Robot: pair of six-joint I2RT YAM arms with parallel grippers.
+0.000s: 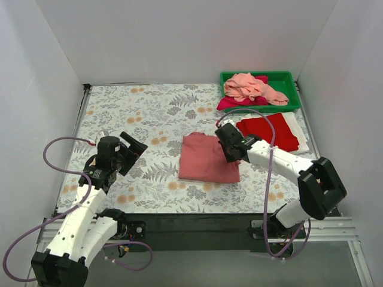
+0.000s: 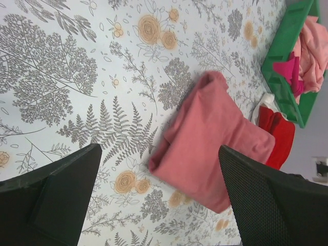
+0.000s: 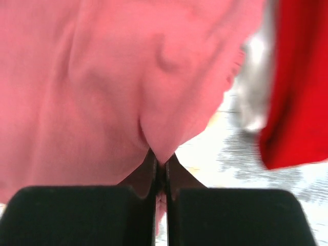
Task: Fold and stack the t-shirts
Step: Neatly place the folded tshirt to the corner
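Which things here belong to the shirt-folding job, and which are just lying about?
Job: rose shirt, pinched by the shut right gripper; red shirt lying on the white shirt; salmon shirt and magenta shirt, crumpled in the green bin.
Lying about: the green bin itself; floral table cover; open left gripper, idle and apart from the shirts.
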